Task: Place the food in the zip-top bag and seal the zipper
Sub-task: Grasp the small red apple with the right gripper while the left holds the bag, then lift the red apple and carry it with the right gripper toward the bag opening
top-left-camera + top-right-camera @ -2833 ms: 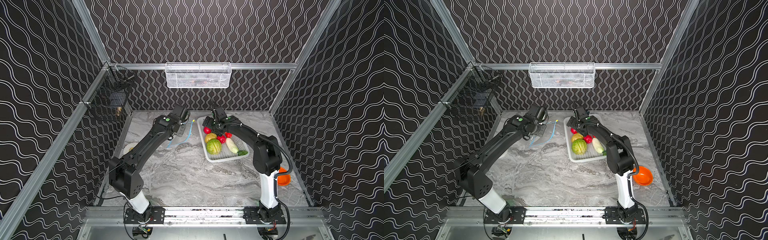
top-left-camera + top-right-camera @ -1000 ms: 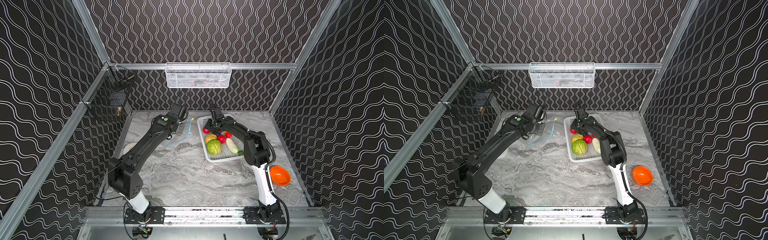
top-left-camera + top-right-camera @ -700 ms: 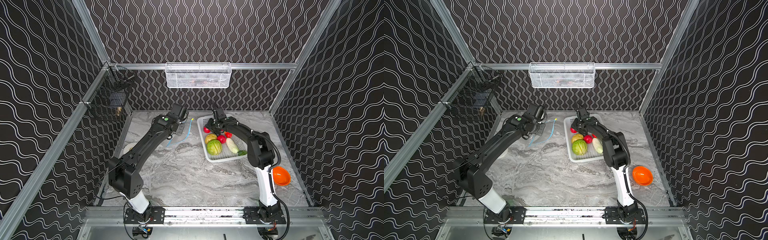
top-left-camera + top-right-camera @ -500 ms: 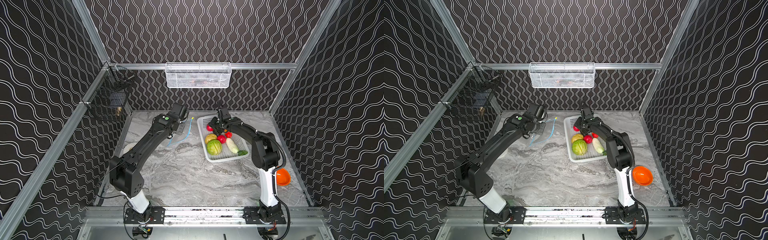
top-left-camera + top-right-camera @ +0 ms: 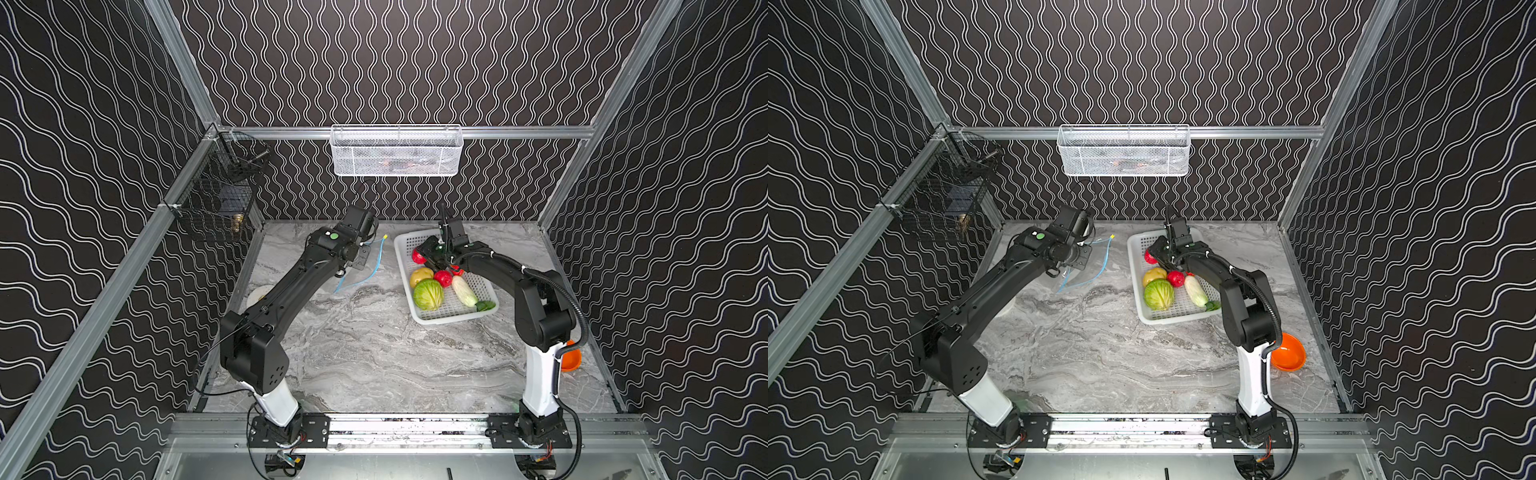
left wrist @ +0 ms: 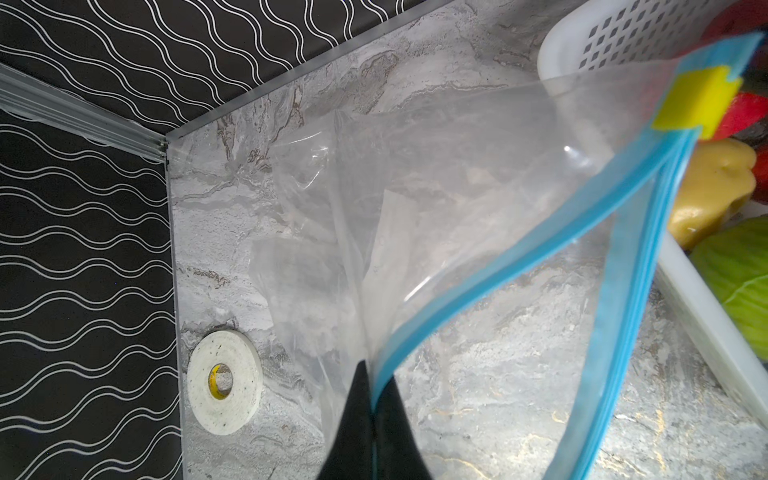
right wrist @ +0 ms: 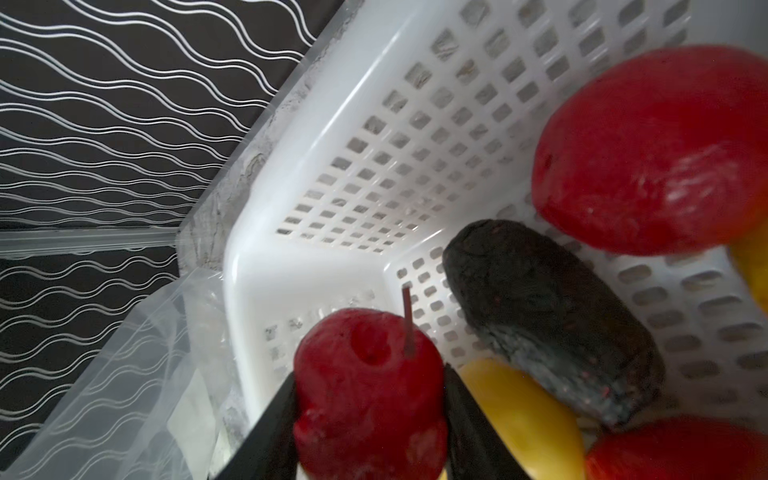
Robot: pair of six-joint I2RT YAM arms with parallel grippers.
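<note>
Right wrist: one red round (image 7: 365, 415) of three was clamped by right gripper (image 7: 370, 374) near basket (image 7: 332, 124) wall; zipper (image 6: 519, 257) was pinched by left gripper (image 6: 374, 374).

walls (image 5: 415, 62) blk wavy | top (image 5: 374, 353) gray marble | wire basket (image 5: 397, 151), contents unclear

The whole worktop (image 5: 353, 353) is overlooked in both top views. The basket (image 7: 270, 266) is shared by the close wrist views.

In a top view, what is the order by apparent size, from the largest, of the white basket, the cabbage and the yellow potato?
1. basket
2. cabbage
3. potato
All three lie close together, so nearness to the camera does not affect the order.
</note>
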